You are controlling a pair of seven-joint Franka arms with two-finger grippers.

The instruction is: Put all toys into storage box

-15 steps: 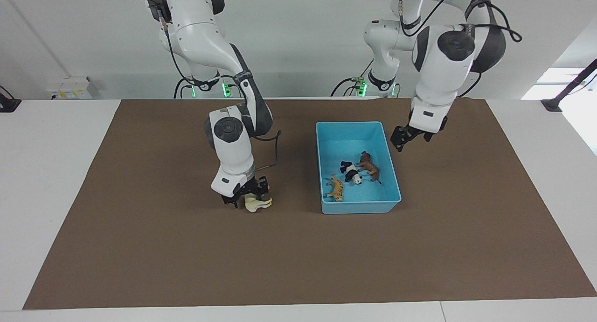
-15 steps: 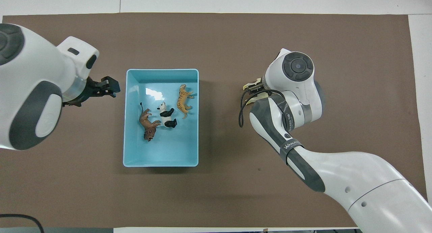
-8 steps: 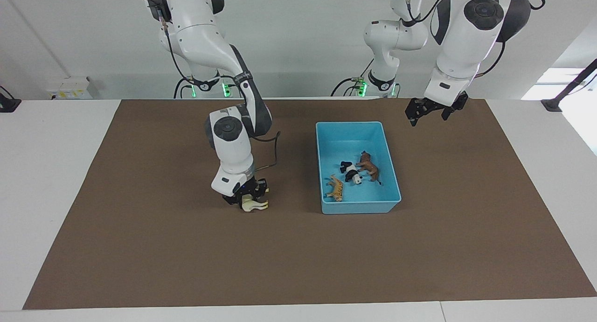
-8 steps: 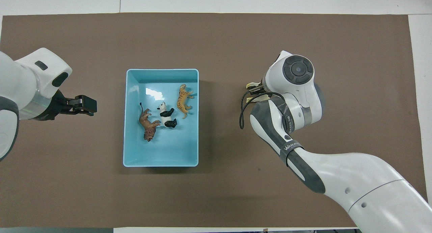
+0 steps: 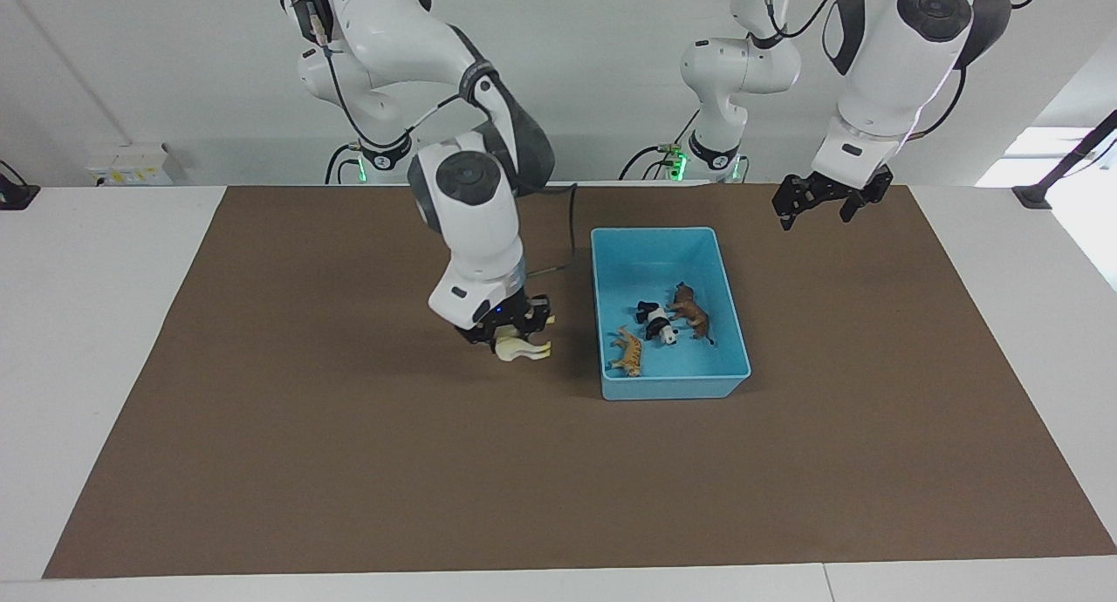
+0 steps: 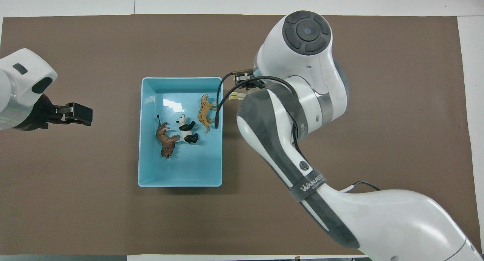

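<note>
Facing view: the right gripper gripped the cream horse above the mat beside the storage box; the left gripper waited, jaws wide.

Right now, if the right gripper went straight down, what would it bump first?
Probably the brown mat, just beside the storage box, not in it. The right gripper points down, shut on the cream horse, so the horse would likely touch first. Its height is hard to judge.
</note>
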